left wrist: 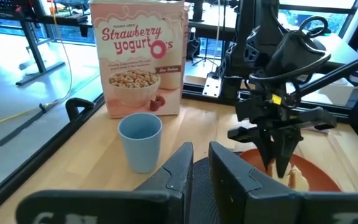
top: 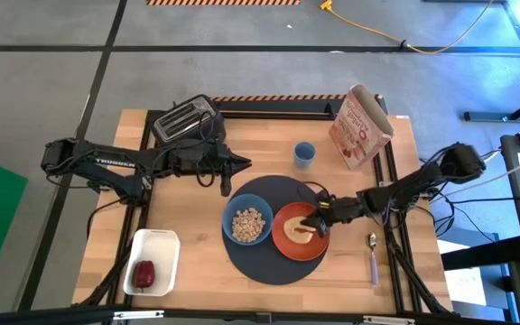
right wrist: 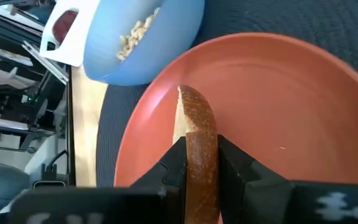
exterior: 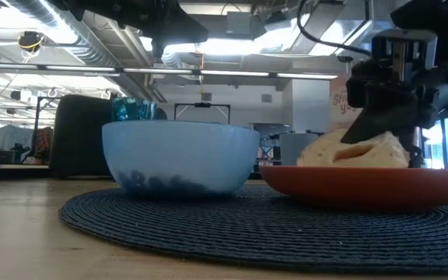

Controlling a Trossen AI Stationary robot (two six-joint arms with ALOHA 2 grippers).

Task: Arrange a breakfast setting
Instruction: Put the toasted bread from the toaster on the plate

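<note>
One round slice of toasted bread [right wrist: 194,134] stands on edge over the flat orange plate [right wrist: 291,112], its long axis running along the fingers of the right gripper [top: 319,219], which pinch it narrowly. Beside the plate, on the round dark woven mat [top: 269,262], sits the pale blue bowl of cereal [top: 246,224]. Farther back, the left gripper [top: 242,163] hovers nearly closed, holding nothing, near the teal cup [left wrist: 140,142] and the pink box [left wrist: 138,59] reading "Strawberry yogurt O's".

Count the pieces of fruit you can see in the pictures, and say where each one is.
1. A single dark-red fruit lies in the white tray at the table's near-left corner, left of the round mat. Nothing suggests more, though the cereal box could hide something behind it.
</note>
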